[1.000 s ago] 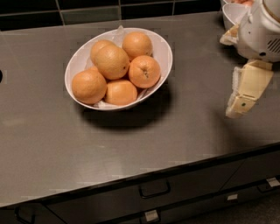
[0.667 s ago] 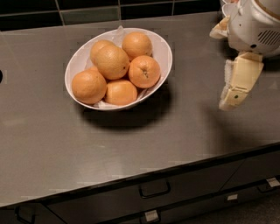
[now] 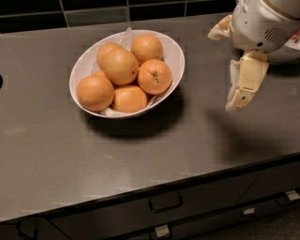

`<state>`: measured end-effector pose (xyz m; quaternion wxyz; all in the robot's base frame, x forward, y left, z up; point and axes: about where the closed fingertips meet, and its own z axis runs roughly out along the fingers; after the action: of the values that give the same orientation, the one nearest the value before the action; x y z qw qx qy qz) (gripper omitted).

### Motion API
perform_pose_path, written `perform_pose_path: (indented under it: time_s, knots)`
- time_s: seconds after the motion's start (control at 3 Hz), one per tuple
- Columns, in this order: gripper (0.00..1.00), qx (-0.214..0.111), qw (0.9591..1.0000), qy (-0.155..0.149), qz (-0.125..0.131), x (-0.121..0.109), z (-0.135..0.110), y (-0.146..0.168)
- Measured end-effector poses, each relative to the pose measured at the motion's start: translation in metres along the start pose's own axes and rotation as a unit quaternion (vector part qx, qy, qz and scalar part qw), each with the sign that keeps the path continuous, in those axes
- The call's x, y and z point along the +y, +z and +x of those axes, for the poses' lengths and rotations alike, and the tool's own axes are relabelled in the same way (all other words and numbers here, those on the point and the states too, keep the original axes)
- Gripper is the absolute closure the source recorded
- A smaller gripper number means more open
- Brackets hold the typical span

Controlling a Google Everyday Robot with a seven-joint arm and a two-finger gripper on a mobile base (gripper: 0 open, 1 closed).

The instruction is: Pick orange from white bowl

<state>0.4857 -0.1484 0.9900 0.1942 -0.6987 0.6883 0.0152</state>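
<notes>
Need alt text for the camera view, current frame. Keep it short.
A white bowl piled with at least five oranges sits on a dark grey countertop, left of centre. The robot's claw hangs above the countertop to the bowl's right, apart from bowl and fruit. Below the front edge are drawers with handles.

Setting: a kitchen. Indicators are as follows. A long grey countertop with a dull metallic sheen runs across the view. Dark wall tiles with pale grout lines form a backsplash along its rear edge. Dark drawer fronts with bar pull handles sit below the front edge. A white bowl of oranges stands on the countertop. The robot's gripper hangs above the countertop, right of the bowl.
</notes>
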Motion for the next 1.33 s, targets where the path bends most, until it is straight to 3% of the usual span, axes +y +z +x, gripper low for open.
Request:
perform_pose_path:
  time_s: [0.33,0.67,1.0,1.33]
  knots:
    - [0.00,0.002,0.9998,-0.014,0.011,-0.010,-0.013,-0.002]
    - [0.00,0.013,0.9967,-0.075,0.027,-0.022,-0.061,-0.011]
    - [0.00,0.004,0.9886,-0.147,0.029,-0.024,-0.114,-0.011]
    - [0.00,-0.030,0.9797,-0.197,0.024,-0.026,-0.156,-0.009]
